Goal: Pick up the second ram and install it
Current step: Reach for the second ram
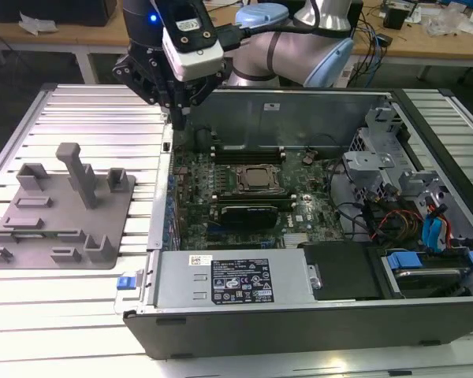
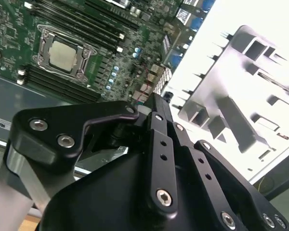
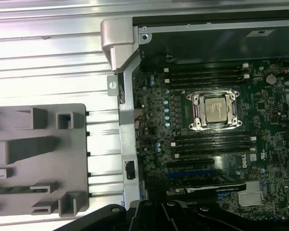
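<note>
Ribbed metal bench (image 1: 79, 102) carries two things side by side: a grey tray (image 1: 102, 206) of slots and posts on the exterior view's left, and an open case (image 1: 299, 102) on its right with the board (image 1: 315, 209) lying flat inside.

The hand (image 1: 178, 110) hangs over the far corner of the case on the tray side, above the case wall and between tray and board. Nothing shows in its grasp, and it is clenched shut.

The ram (image 1: 43, 233) lies on edge in a long slot at the near part of the tray, a thin green strip seen in the first wrist view (image 3: 19, 188) as well. It is well apart from the hand. In the exterior view it lies to the left of the hand and nearer the camera, on the opposite side from the board.

Its long axis runs across the exterior view from left to right. The black slots (image 3: 207, 142) on the board, beside the processor socket, run the same way, so stick and slots look parallel in the first wrist view too. By my reading, the pick is not yet made, and the ram would reach the board without needing a turn about the vertical.
</note>
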Robot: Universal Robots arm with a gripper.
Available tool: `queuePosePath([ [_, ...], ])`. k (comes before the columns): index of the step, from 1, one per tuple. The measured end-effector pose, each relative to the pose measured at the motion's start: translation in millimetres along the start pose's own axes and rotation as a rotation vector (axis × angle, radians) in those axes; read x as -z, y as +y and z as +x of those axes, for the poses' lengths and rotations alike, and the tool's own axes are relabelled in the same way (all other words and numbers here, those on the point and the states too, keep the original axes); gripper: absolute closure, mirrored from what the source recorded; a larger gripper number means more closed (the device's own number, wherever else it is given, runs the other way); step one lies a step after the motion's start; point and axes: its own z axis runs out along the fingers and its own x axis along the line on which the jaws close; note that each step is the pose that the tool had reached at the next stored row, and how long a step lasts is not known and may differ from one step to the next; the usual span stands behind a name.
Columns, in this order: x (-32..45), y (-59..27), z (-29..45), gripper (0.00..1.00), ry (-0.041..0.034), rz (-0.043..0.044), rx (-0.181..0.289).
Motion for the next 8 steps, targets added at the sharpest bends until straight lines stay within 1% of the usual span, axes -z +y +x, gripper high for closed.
queuePosePath([
  [1,0.1,-0.4,5.1,0.92,-0.0003,0.0000,0.000],
  [3,0.2,-1.0,12.7,0.92,-0.0008,0.0000,0.000],
  [8,0.3,-1.7,22.9,0.92,-0.0010,-0.0001,0.000],
])
